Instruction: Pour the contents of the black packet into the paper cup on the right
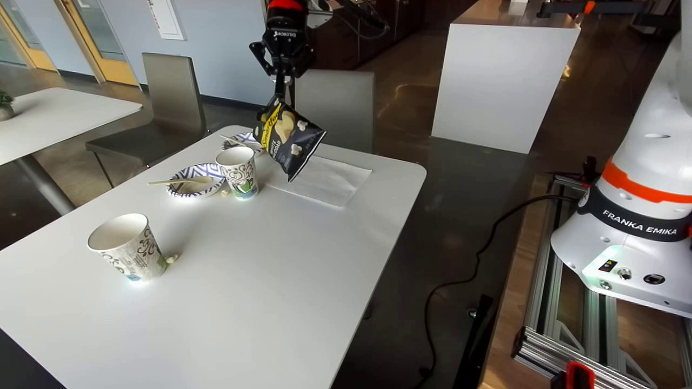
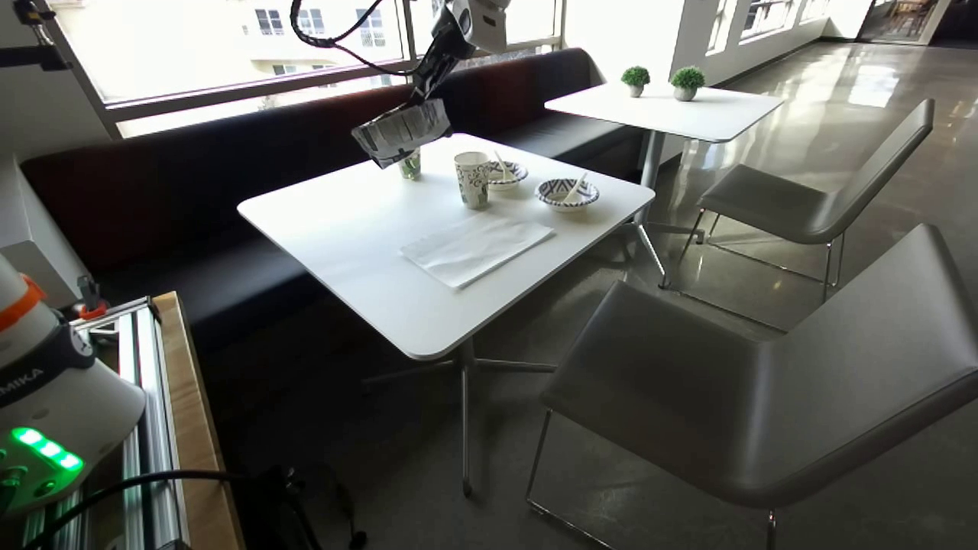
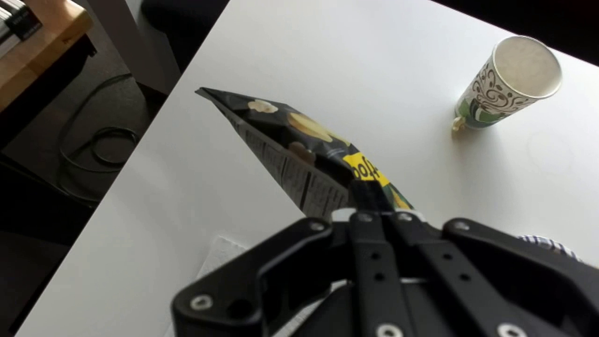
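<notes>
My gripper (image 1: pixel 284 96) is shut on the black packet (image 1: pixel 292 141) and holds it tilted above the table; both also show in an exterior view (image 2: pixel 403 134) and the wrist view (image 3: pixel 295 140). Its mouth cannot be made out. A patterned paper cup (image 1: pixel 239 175) stands beside the bowls, on the right in both exterior views (image 2: pixel 473 182). It does not show in the wrist view. A second paper cup (image 1: pixel 132 251) stands farther off, partly behind the packet in an exterior view (image 2: pixel 411 166), and shows in the wrist view (image 3: pixel 498 93). Whitish bits (image 1: pixel 171 259) lie at its base.
A white napkin (image 1: pixel 330 183) lies on the white table (image 1: pixel 259 292), below the packet. Two patterned bowls with utensils stand near the right cup; the nearer bowl (image 2: pixel 568 205) and farther bowl (image 2: pixel 510 185) show clearly. A grey chair (image 2: pixel 688 397) stands by the table.
</notes>
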Action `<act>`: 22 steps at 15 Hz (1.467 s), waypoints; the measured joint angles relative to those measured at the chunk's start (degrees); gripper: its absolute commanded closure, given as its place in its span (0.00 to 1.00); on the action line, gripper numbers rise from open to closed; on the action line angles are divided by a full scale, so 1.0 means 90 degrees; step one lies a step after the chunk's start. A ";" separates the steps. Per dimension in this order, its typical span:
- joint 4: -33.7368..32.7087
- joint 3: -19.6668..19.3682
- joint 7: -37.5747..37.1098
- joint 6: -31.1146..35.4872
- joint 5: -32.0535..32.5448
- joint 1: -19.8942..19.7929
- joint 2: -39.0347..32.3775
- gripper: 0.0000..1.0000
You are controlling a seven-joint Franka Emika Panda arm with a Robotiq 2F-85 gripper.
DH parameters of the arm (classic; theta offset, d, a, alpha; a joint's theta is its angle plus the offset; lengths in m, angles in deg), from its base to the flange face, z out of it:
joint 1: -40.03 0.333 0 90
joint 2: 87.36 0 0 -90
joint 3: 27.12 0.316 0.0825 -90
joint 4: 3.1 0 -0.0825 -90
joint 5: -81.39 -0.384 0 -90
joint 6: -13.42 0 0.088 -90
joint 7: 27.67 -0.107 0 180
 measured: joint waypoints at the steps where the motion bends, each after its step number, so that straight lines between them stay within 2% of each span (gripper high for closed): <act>1: -0.0227 -0.0013 -0.0089 -0.0238 -0.0158 -0.0084 -0.0217 0.99; 6: -0.1336 -0.0047 -0.0647 -0.0937 -0.1236 -0.0504 -0.1254 0.99; 13: -0.2527 0.0048 -0.1729 -0.1093 -0.2901 -0.0773 -0.2456 0.99; 22: -0.3430 0.0319 -0.3178 -0.1581 -0.3891 -0.0837 -0.3599 1.00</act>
